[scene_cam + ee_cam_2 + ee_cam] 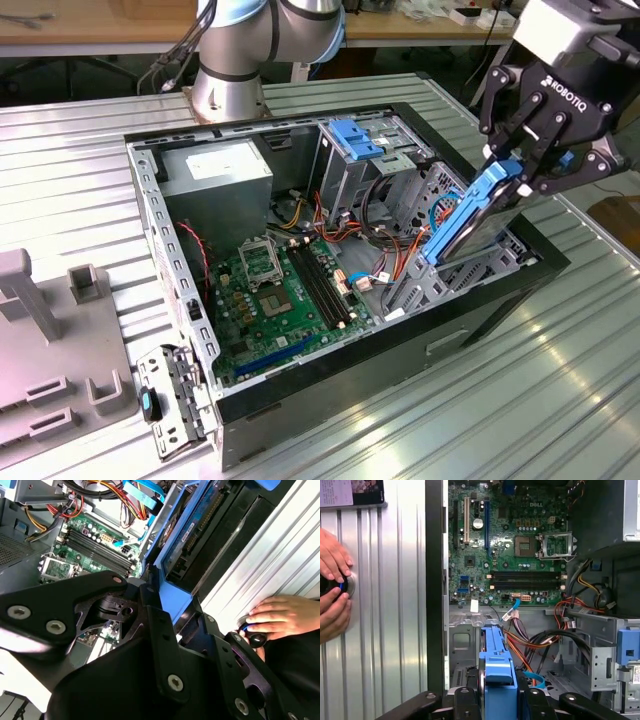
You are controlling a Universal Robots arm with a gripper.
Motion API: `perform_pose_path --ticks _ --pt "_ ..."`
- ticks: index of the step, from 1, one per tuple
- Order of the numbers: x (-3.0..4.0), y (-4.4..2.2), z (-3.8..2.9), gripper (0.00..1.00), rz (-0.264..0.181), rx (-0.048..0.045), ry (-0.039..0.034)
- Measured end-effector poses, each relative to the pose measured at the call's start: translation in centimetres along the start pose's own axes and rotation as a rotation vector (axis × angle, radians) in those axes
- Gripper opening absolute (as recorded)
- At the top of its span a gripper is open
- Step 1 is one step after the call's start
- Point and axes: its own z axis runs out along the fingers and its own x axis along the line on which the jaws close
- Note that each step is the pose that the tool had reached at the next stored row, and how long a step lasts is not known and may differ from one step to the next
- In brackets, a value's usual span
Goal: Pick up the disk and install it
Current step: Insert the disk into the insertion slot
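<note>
Disk [468, 218]: tilting on edge, lower end inside the open computer case [340, 385], at the exterior view's right.
Gripper [522, 172]: I am clamping its blue rail.
Care: I am judging that rail-to-bay alignment matters most.

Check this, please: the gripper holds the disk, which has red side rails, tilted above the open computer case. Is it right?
Not fully. The side rails are blue, not red, as the exterior view shows. The rest holds: the gripper holds the disk tilted above the open computer case.
</note>
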Motion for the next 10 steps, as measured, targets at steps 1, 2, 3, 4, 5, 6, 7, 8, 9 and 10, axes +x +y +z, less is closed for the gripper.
perform_pose_path --ticks 1,2,3,4,5,6,7,8,9,10 --pt "0.02 0.00 0.06 0.37 0.000 0.0000 -0.0001" --pt "0.03 0.01 0.12 0.37 0.000 0.0000 -0.0003" --pt "0.05 0.01 0.17 0.37 0.000 0.0000 -0.0003" --pt "0.07 0.01 0.23 0.37 0.000 0.0000 -0.0005" --pt "0.09 0.01 0.30 0.37 0.000 0.0000 -0.0006" --pt "0.11 0.01 0.37 0.37 0.000 0.0001 -0.0006" --pt "0.13 0.02 0.43 0.37 0.000 0.0001 -0.0006" --pt "0.16 0.02 0.52 0.37 0.000 0.0001 -0.0008" --pt "0.18 0.02 0.58 0.37 0.000 0.0002 -0.0009" --pt "0.20 0.02 0.63 0.37 0.000 0.0002 -0.0010"
